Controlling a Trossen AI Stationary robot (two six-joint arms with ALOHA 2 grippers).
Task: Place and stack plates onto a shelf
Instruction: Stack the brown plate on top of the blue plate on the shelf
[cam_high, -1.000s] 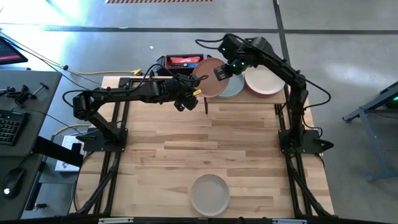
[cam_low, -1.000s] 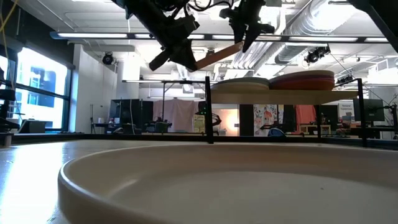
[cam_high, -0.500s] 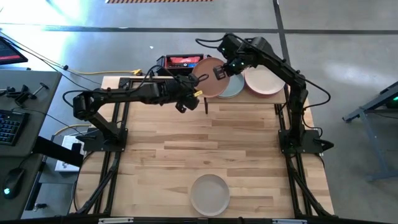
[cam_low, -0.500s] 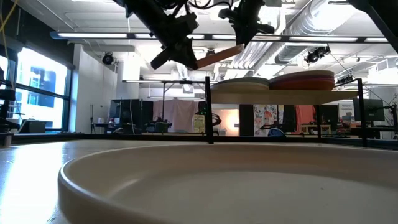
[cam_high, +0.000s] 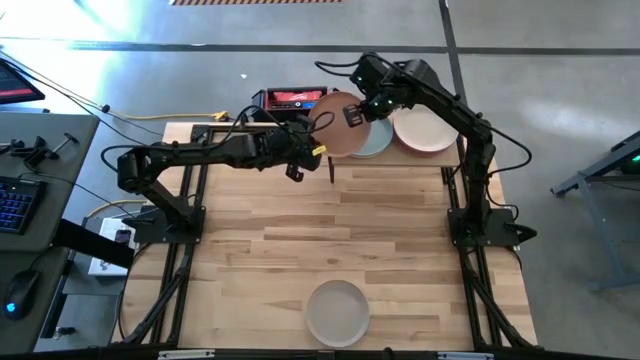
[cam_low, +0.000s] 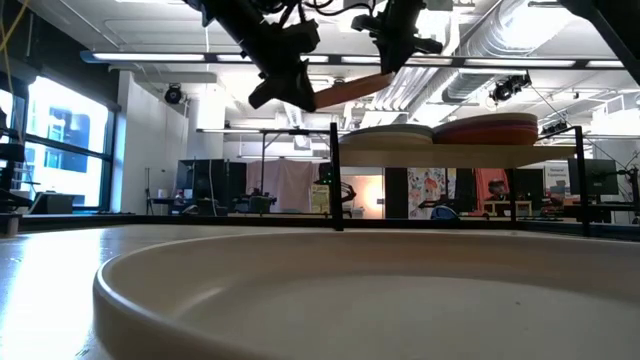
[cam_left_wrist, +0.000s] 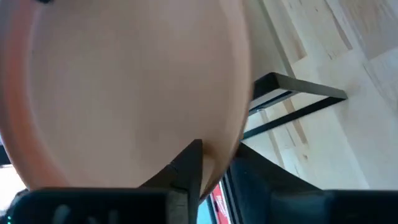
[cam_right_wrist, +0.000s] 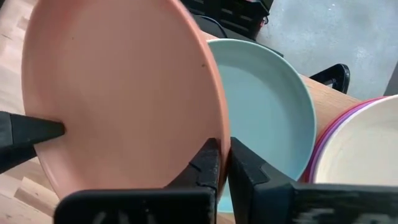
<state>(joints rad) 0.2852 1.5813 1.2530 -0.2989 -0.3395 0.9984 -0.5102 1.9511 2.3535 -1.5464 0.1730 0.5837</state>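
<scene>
A peach plate (cam_high: 335, 128) hangs in the air between both grippers, tilted, over the left end of the shelf (cam_low: 560, 153). My left gripper (cam_high: 311, 149) is opening on its near-left rim, my right gripper (cam_high: 358, 115) is shut on its right rim. Under it on the shelf lies a sage green plate (cam_right_wrist: 267, 106). Beside that stands a stack with an off-white plate (cam_high: 425, 130) on top and magenta and purple rims (cam_right_wrist: 336, 134) below. A cream plate (cam_high: 337, 312) lies flat on the table near its near edge. My left gripper is loosening, with the peach plate's rim (cam_left_wrist: 219, 163) still between its two fingers, one finger (cam_left_wrist: 191, 163) on the inner face and the other beneath. It comes in slanting from the table's left. The plate is lifted clear, and this edge is the lower one (cam_low: 318, 100). My right gripper pinches the opposite rim (cam_right_wrist: 222, 146) between its two fingers (cam_right_wrist: 208, 163), coming from above and pointing down. The plate is clear of the green plate below, and this edge is the higher one (cam_low: 388, 77).
A black-and-red box (cam_high: 290, 98) sits behind the shelf at the table's far edge. Thin black shelf legs (cam_low: 336, 180) stand at the shelf's left end. Bare butcher-block top (cam_high: 330, 225) lies between the shelf and the cream plate.
My right gripper has just closed on the peach plate, and my left has begun to open. My left gripper has risen slightly, lifting the plate's lower edge a little, so the plate tilts a bit less than before.
</scene>
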